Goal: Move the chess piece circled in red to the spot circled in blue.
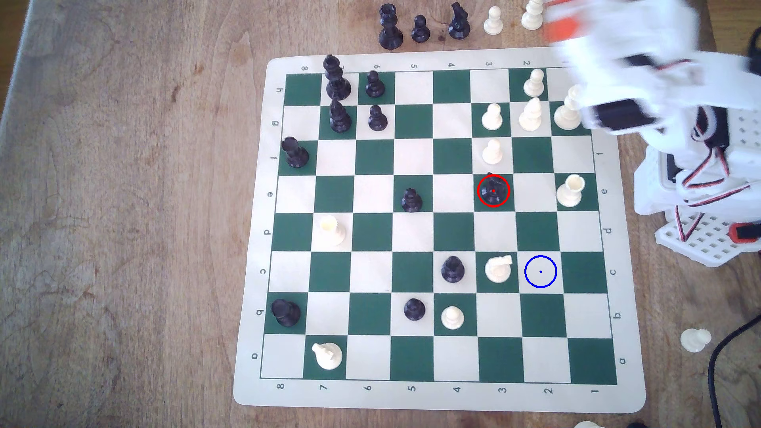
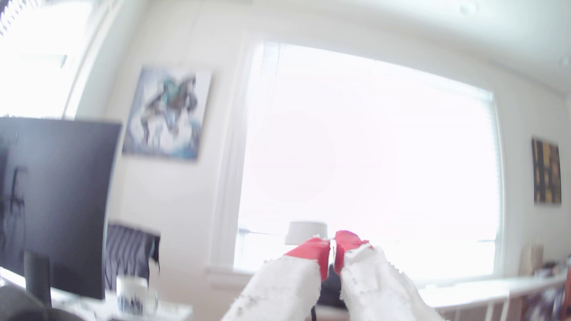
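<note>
Overhead, the gripper point(image 1: 560, 22) appears as a motion-blurred white and orange form beyond the far right corner of the chessboard point(image 1: 436, 397), raised over the table point(image 1: 123, 205) and empty. Its red-tipped fingers point(image 2: 312, 250) nearly meet in the wrist view, with a thin sliver between them and nothing held, pointing toward a bright window point(image 2: 370, 154). Well apart from the gripper, the black knight point(image 1: 493, 191) stands upright inside its red ring on a green square. Farther still from the gripper lies the blue-ringed cream square point(image 1: 540, 271), unoccupied, just beside a cream-white knight point(image 1: 498, 268).
</note>
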Motion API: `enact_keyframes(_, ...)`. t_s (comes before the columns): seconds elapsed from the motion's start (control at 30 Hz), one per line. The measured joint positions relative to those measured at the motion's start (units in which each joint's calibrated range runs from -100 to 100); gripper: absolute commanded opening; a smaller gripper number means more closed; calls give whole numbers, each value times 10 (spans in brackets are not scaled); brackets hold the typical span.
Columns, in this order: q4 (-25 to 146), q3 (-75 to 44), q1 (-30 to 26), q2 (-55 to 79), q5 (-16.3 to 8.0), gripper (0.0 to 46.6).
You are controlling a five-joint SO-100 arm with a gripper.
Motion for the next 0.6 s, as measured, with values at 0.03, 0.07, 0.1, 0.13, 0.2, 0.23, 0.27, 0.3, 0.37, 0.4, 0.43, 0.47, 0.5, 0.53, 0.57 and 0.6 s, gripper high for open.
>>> enact_keyframes(0.03, 108, -26, 6, 0, 0, 2)
enact_keyframes(0.07, 169, -37, 8, 0, 0, 4)
enact_keyframes(0.1, 215, -48, 9, 0, 0, 8)
enact_keyframes(0.13, 261, -61, 8, 0, 0, 8)
enact_keyframes(0.2, 368, -89, 7, 1, -1, 8)
enact_keyframes(0.23, 394, -97, 4, 2, -2, 2)
enact_keyframes(0.27, 422, -110, 1, 2, -1, 2)
enact_keyframes(0.3, 458, -127, -1, 1, 0, 2)
enact_keyframes(0.37, 559, -169, -3, 3, -1, 2)
enact_keyframes(0.4, 582, -181, -2, 9, -1, 2)
enact_keyframes(0.43, 610, -198, -1, 21, -1, 2)
enact_keyframes(0.47, 680, -235, 1, 49, -2, 5)
enact_keyframes(0.5, 714, -251, 4, 58, -2, 10)
enact_keyframes(0.53, 743, -268, 5, 68, -5, 15)
enact_keyframes(0.57, 776, -286, 7, 87, -15, 21)
enact_keyframes(0.6, 824, -316, 13, 133, -36, 22)
